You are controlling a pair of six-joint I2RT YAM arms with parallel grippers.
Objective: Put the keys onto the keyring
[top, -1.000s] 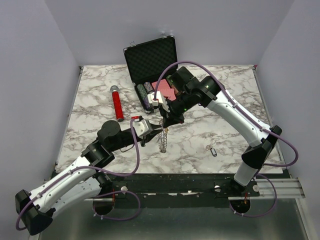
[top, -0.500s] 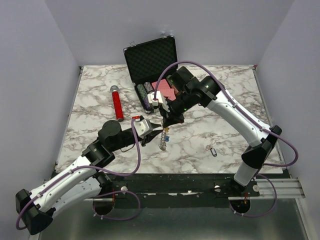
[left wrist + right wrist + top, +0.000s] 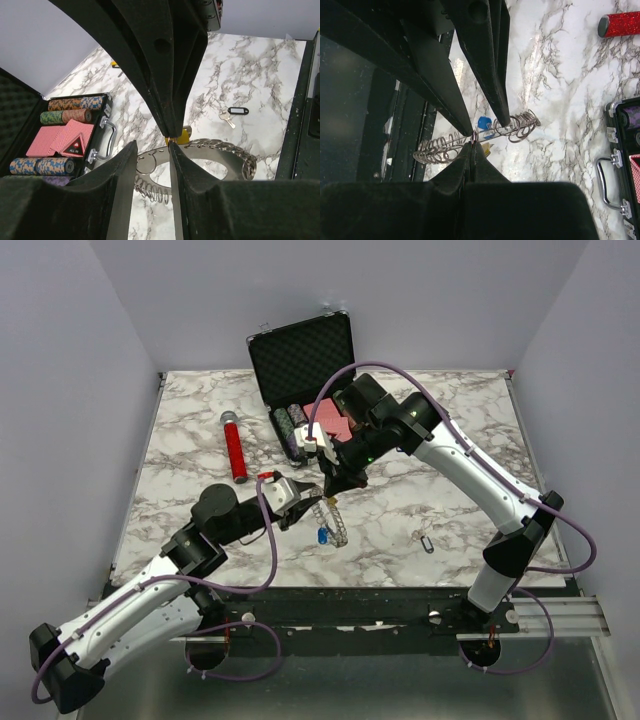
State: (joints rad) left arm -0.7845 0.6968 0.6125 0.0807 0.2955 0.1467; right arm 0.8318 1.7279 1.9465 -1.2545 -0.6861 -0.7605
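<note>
Table [image 3: 412, 468]: we see a white marble-patterned top.
Far edge: an open black case [image 3: 300, 365] rests here.
Left: red glitter tube [image 3: 236, 452].
Near right: black-tagged key [image 3: 426, 541].

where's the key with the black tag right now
In the top view the black-tagged key lies on its own on the marble table, right of centre near the front edge, to the right of the keyring.
</note>
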